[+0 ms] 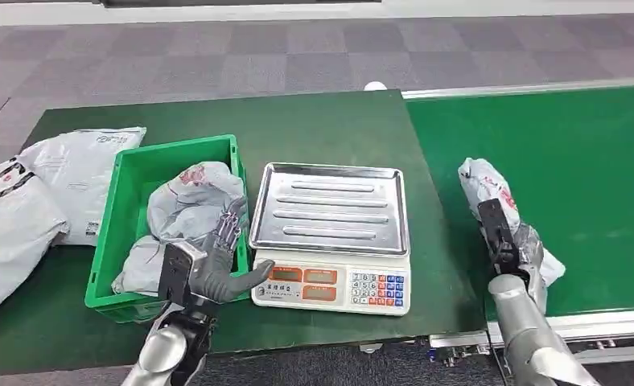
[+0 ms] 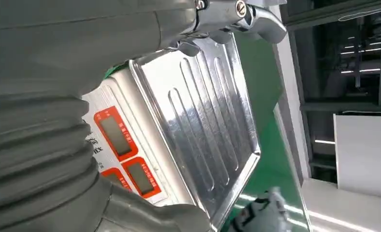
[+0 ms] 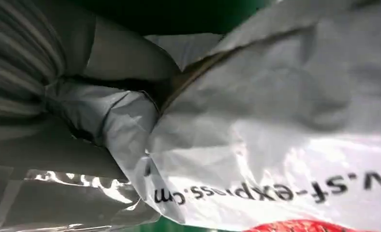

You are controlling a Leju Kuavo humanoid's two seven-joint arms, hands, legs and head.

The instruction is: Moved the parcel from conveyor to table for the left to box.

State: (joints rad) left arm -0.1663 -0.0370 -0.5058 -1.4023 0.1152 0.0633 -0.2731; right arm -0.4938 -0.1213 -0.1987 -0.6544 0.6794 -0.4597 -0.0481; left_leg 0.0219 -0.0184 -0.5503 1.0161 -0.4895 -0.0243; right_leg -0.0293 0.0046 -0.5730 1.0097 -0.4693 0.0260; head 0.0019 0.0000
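Two grey courier bags (image 1: 187, 211) sit in the green crate (image 1: 119, 207), just left of the weighing scale (image 1: 331, 235). We see the left hand (image 1: 217, 269) at the crate's near right corner, fingers spread, holding nothing, thumb reaching toward the scale. Right of the scale, the parcel (image 1: 491, 193) is held over the green conveyor (image 1: 587, 177); our right hand (image 1: 503, 237) is clamped on it. More white bags (image 1: 52, 189) lie left of the crate.

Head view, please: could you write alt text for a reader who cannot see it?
The robot's right hand grips a grey parcel over the green conveyor. Its left hand rests at a green crate of parcels, beside a scale.
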